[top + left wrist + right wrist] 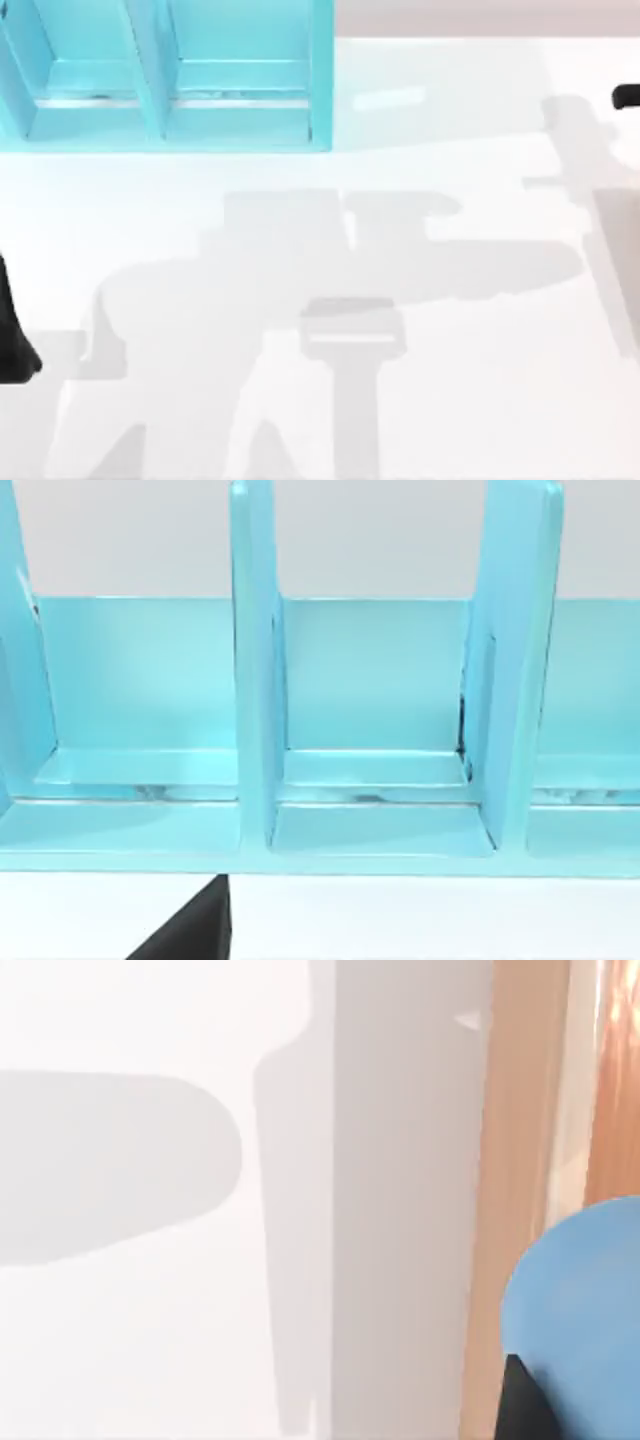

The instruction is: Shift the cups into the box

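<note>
A turquoise box (240, 110) with upright dividers stands at the table's back left. The left wrist view looks straight into its open compartments (375, 770), which hold nothing. My left arm (15, 330) is at the table's left edge, and a black part of its gripper (190, 935) shows just in front of the box. A bright blue cup (585, 1310) sits close up in the right wrist view, with a black part of my right gripper (520, 1405) against its side. My right arm (627, 97) is at the far right edge of the top view.
The white table (330, 300) carries only the arms' shadows across its middle. In the right wrist view the table edge (470, 1210) runs beside a tan strip beyond it.
</note>
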You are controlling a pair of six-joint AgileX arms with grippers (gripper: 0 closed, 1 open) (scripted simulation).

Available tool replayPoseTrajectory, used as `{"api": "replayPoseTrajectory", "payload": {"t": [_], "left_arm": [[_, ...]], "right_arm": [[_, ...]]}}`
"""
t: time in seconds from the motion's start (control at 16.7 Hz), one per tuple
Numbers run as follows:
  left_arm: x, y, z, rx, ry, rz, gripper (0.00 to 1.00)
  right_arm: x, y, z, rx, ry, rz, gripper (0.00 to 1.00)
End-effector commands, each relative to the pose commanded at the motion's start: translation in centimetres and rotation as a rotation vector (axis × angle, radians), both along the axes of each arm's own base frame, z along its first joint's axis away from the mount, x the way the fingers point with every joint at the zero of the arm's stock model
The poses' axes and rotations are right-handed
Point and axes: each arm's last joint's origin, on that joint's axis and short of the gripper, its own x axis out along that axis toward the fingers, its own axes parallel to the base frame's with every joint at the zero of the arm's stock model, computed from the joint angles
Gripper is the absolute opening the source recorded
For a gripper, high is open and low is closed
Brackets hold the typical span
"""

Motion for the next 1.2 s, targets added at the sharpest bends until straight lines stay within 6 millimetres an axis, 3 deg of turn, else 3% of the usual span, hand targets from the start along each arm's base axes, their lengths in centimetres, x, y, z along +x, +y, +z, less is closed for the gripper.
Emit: {"api": "replayPoseTrajectory", "payload": {"t": [0.18, 0.36, 0.48, 0.78, 1.2], "left_arm": [[0.0, 0.0, 0.0, 0.000, 0.000, 0.000, 1.00], [0.0, 0.0, 0.0, 0.000, 0.000, 0.000, 1.00], [0.0, 0.0, 0.0, 0.000, 0.000, 0.000, 1.00], [0.0, 0.0, 0.0, 0.000, 0.000, 0.000, 1.00], [0.0, 0.0, 0.0, 0.000, 0.000, 0.000, 1.00]], "right_arm": [[-3.0, -7.9, 0.8, 0.004, 0.049, -0.001, 0.00], [-6.0, -11.8, 1.4, 0.017, 0.072, -0.001, 0.00], [-6.9, -12.6, 1.5, 0.021, 0.077, -0.001, 0.00], [-6.8, -12.6, 1.4, 0.019, 0.078, 0.001, 0.00], [-6.7, -13.3, -2.6, 0.020, 0.072, 0.001, 0.00]]}}
